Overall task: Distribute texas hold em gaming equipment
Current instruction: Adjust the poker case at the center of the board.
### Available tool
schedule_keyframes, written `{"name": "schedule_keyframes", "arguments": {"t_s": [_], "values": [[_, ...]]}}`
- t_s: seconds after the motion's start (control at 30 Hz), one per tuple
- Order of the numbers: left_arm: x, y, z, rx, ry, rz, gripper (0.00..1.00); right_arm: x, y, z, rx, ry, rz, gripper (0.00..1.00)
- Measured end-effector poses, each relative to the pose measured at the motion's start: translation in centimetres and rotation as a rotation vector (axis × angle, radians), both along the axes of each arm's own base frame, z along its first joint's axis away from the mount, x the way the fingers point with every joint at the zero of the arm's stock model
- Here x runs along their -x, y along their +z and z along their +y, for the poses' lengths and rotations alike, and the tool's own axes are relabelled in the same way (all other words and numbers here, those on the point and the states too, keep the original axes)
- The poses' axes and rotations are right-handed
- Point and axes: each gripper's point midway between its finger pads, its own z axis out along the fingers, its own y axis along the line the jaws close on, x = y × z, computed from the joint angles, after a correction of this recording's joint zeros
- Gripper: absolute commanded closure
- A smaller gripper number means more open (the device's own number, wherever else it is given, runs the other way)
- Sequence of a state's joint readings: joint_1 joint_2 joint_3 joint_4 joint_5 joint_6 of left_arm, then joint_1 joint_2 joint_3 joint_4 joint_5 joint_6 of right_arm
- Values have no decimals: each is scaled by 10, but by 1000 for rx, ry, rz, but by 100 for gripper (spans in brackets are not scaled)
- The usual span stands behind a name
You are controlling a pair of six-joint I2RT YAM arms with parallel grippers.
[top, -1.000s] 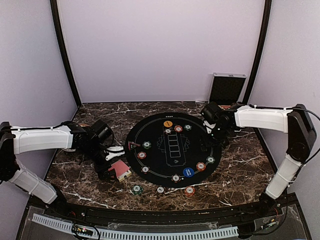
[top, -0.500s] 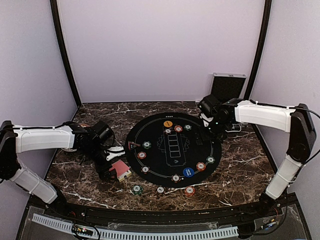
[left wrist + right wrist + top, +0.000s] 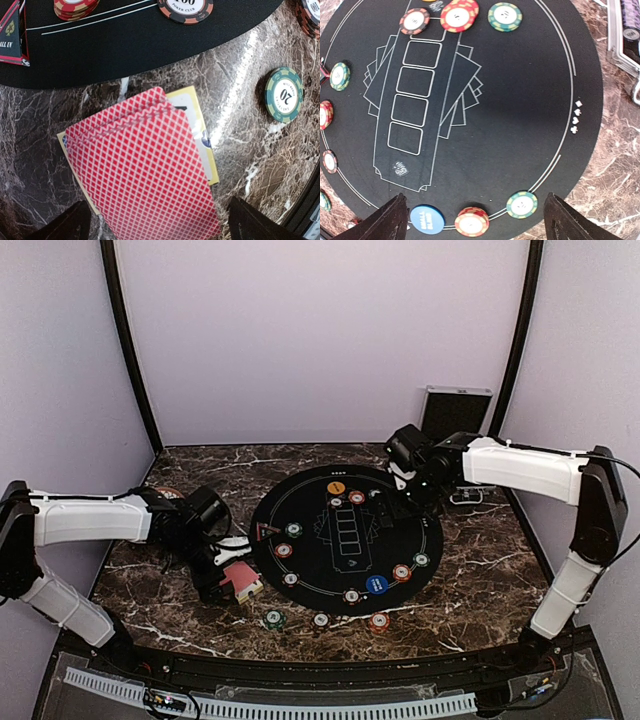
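Note:
A fanned stack of red-backed playing cards [image 3: 145, 170] lies on a yellow-edged card on the marble, just left of the round black mat [image 3: 345, 540]. My left gripper [image 3: 157, 230] hovers over the cards [image 3: 240, 580], jaws wide open, one finger at each side and nothing held. A green 20 chip [image 3: 284, 95] lies to the right of them. My right gripper [image 3: 475, 230] hangs open above the mat's far right part, empty. Below it sit a blue small-blind chip [image 3: 427, 220], a red stack [image 3: 472, 221] and a green chip [image 3: 522, 204]. Several more chips ring the mat.
A silver case [image 3: 455, 415] stands at the back right wall, and its edge [image 3: 627, 35] shows by the mat. An "ALL IN" triangle marker [image 3: 10, 35] sits on the mat's left rim. Three chips [image 3: 320, 620] lie on the marble in front of the mat.
My right arm has swung left and back, from the mat's right rim to over its far right part, its jaws widening a little. The left gripper crept slightly right over the cards.

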State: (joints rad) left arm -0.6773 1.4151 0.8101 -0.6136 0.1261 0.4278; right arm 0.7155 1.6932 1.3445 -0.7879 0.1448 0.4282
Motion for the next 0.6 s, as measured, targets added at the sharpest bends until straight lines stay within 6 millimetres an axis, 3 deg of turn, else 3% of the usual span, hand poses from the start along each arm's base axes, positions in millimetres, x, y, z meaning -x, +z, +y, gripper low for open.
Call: {"name": "schedule_keyframes", "arguments": {"t_s": [0.6], "values": [[-9, -11, -7, -34, -10, -91, 1, 5, -7, 9, 3, 11, 18, 1]]}}
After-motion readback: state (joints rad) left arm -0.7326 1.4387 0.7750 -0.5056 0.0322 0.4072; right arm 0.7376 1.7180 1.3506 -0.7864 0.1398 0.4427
